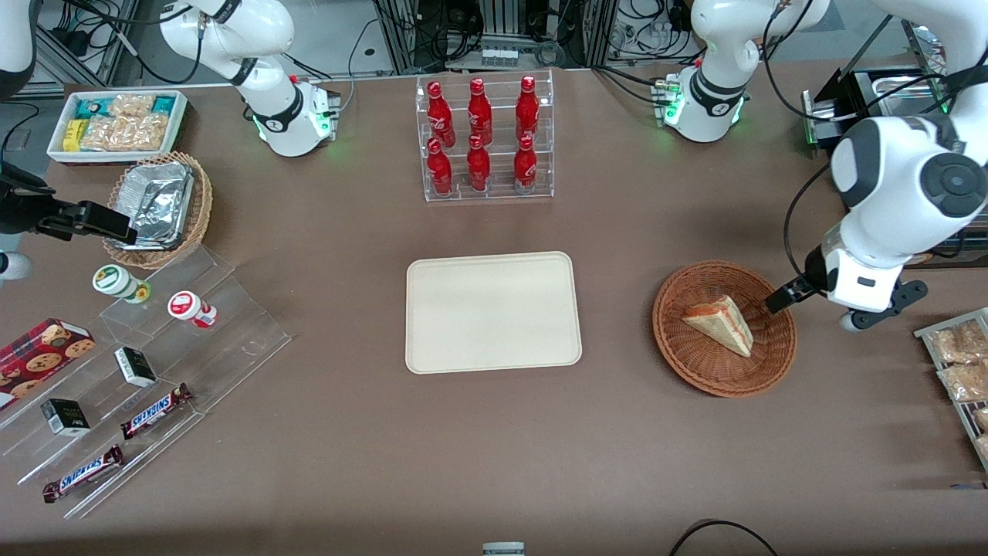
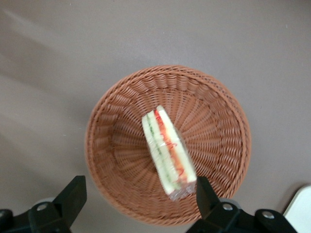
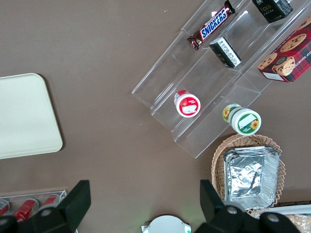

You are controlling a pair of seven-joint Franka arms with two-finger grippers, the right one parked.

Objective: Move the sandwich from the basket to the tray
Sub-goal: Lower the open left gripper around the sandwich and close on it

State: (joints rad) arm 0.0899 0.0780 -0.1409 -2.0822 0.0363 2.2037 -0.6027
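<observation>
Snack bars and boxes on clear steps (image 1: pixel 131 401) lie nearest the camera. Farther back, the sandwich (image 1: pixel 722 323) rests in the basket (image 1: pixel 679 347), beside the bare tray (image 1: pixel 492 311). Jaws of the gripper (image 2: pixel 138 201) are spread wide and hold nothing, poised above the basket's edge, apparently to straddle the wedge.

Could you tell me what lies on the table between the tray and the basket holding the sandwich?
Only table: the front view shows nothing between tray and basket; the open hand hangs above its rim.
</observation>
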